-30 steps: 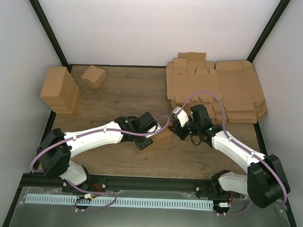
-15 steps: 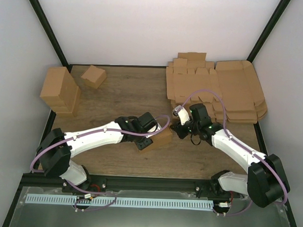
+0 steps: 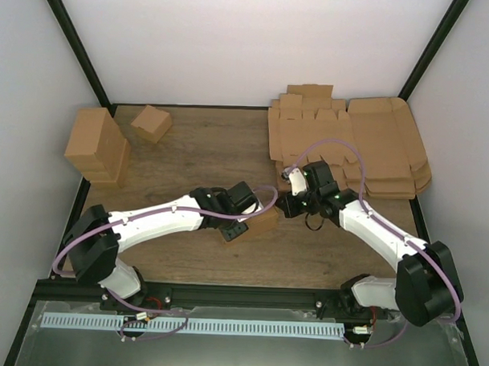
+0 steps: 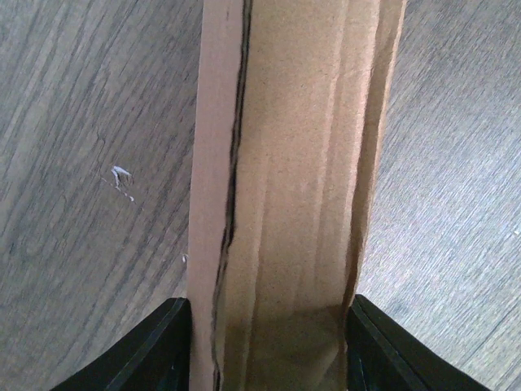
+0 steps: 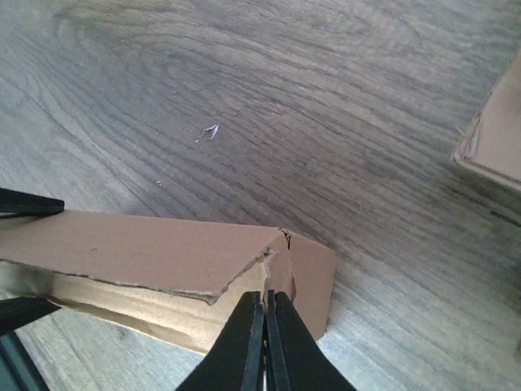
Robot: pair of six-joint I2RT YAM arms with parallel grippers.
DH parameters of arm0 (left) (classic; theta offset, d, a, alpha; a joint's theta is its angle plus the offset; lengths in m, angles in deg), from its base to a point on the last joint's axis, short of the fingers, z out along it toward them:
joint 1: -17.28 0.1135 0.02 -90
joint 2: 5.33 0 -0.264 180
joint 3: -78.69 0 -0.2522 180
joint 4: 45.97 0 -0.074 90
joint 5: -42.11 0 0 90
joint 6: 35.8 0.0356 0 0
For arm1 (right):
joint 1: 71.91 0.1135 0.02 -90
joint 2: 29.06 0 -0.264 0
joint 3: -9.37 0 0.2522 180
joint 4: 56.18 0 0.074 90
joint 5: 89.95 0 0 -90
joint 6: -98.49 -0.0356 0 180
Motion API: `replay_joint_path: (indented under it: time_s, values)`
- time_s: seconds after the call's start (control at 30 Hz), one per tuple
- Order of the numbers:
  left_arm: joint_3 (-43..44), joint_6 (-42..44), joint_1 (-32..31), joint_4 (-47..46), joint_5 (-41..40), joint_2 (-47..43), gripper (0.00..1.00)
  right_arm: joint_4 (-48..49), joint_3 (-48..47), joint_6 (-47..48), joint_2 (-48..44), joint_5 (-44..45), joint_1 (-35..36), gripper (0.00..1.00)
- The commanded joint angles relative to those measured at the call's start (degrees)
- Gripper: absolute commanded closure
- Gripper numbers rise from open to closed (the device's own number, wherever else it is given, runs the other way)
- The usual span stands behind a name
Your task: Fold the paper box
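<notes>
Presently on the wooden table (image 3: pixel 189 153):

- Paper box (image 3: pixel 261 222): plain brown, partly formed into a long narrow carton. It lies near the table's middle, between the two arms. One long seam gapes slightly, and the end flaps are ragged and not tucked.
- Left gripper (image 4: pixel 269 346): black fingers clamp the paper box across its width, one on each long side.
- Right gripper (image 5: pixel 264 314): fingers pressed together, tips at the carton's end corner beside a loose flap. Whether any cardboard is pinched between them cannot be told.
- Stack of flat brown sheets (image 3: pixel 366 147): far right.
- Tall cardboard block (image 3: pixel 97 146): far left.
- Small folded carton (image 3: pixel 152 122): just beside the block.
</notes>
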Motion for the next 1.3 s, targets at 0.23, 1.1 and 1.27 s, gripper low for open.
replay_joint_path:
  time_s: [0.23, 1.1, 1.27]
  values:
    - [3.17, -1.04, -2.44, 3.56, -5.12, 3.43, 0.52, -8.73, -7.72, -5.52, 0.96, -0.09, 0.31, 0.99]
    - [2.97, -1.28, -3.32, 3.58, -5.93, 3.82, 0.53, -11.88, -7.88, -5.98, 2.06, 3.39, 0.33, 0.99]
    - [2.15, -0.93, -3.22, 3.31, -6.08, 3.47, 0.53, -11.31, -6.75, -7.08, 2.03, 3.61, 1.42, 0.99]
